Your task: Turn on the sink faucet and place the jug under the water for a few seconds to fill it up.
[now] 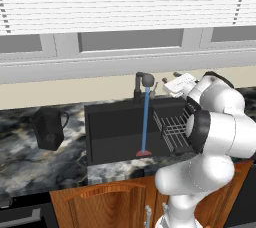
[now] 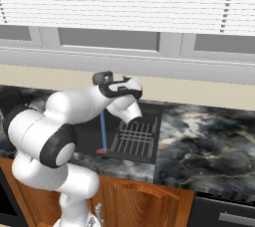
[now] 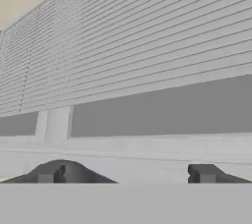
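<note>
The sink faucet stands at the back rim of the black sink. Its dark head shows just left of my hand in the right base view. The water runs from it in a thin blue stream to a reddish splash on the basin floor. The jug, black with a loop handle, stands upright on the counter left of the sink. My gripper is open and holds nothing. It hovers right of the faucet, far from the jug, and points at the window; its tips stand wide apart.
A wire rack lies along the sink's right side, under my arm. Dark marble counter stretches right of the sink. Window blinds and a pale wall rise behind the faucet. Wooden cabinet doors sit below the counter.
</note>
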